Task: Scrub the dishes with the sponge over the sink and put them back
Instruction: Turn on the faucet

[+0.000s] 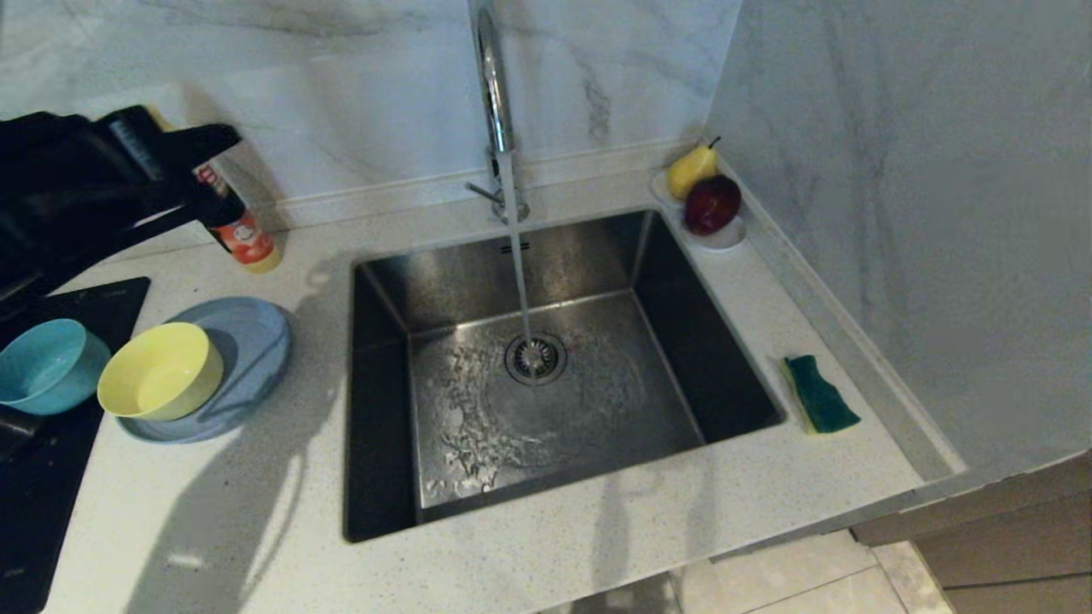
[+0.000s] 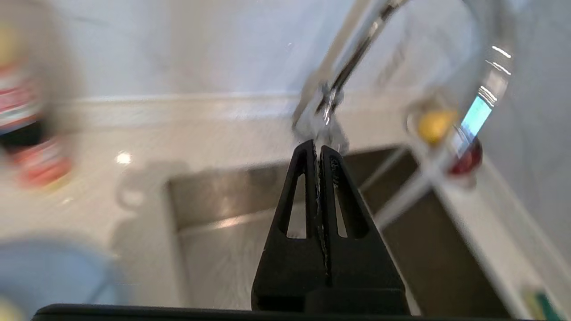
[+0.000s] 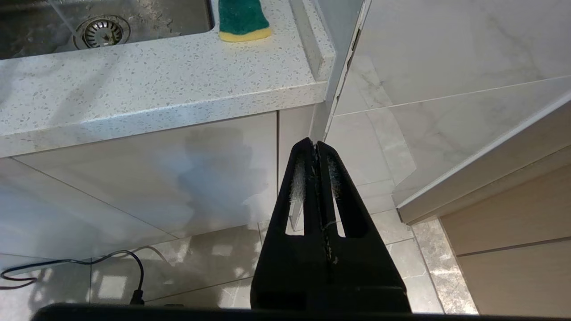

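Head view shows you the left gripper (image 1: 223, 136) at the upper left of the frame, raised above the counter in front of a red-and-white bottle (image 1: 241, 228), its two fingers pressed together with nothing between them. Just below it, at the left edge, your dishes sit together: the yellow bowl (image 1: 159, 372) rests on the grey-blue plate (image 1: 247, 341), and the teal-blue bowl (image 1: 47, 365) stands just beside them on a black cooktop (image 1: 51, 477). At the centre you see the sink (image 1: 665, 324), with water running from the chrome tap (image 1: 493, 94) down onto the drain strainer (image 1: 535, 358). On the counter to the right of the basin lies the sponge (image 1: 821, 395), green face up. At the upper right corner of the sink, a white saucer (image 1: 725, 237) holds a pear (image 1: 689, 169) and a red apple (image 1: 711, 204). Your right gripper (image 3: 316, 147) hangs above counter height, in front of the counter edge over the floor, fingers closed and empty
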Robot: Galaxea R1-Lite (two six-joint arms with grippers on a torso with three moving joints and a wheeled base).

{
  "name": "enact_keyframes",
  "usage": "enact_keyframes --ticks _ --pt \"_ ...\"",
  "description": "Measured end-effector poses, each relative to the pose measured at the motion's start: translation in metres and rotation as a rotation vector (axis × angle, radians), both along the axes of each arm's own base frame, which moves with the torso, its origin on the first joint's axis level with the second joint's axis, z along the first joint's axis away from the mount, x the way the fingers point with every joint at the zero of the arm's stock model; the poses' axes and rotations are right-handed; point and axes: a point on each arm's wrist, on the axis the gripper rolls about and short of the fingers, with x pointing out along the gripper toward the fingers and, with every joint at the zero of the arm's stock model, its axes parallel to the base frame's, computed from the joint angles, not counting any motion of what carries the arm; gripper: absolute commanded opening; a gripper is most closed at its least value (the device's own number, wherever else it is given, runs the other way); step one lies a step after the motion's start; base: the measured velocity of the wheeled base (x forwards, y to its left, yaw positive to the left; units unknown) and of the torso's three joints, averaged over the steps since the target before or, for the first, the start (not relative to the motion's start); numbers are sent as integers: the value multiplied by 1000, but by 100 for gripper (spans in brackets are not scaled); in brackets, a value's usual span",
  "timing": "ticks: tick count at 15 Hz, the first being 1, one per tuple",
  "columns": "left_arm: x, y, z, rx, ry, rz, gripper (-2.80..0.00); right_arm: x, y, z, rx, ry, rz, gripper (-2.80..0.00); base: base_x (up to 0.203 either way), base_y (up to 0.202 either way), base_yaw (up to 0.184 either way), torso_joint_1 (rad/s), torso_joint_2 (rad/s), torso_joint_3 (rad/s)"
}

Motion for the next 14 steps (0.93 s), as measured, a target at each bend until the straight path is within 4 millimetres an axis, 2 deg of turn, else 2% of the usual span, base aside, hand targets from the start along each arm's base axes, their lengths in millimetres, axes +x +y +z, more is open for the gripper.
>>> enact_keyframes --ticks 4,6,8,9,11,14 --pt "-101 14 -22 54 -6 92 -280 0 0 0 0 0 0 -280 0 0 0 0 0 0" --pt "-149 22 -47 65 8 170 -280 0 0 0 0 0 0 -280 0 0 0 0 0 0" --pt "-187 27 -77 72 14 234 -280 0 0 0 0 0 0 -280 0 0 0 0 0 0" --pt "-203 28 -95 77 12 256 -280 0 0 0 0 0 0 -280 0 0 0 0 0 0" --pt "-223 28 -141 97 37 279 -280 0 0 0 -1 0 0 -280 0 0 0 0 0 0" --pt "-229 28 -207 147 95 278 -280 0 0 0 0 0 0 -280 0 0 0 0 0 0"
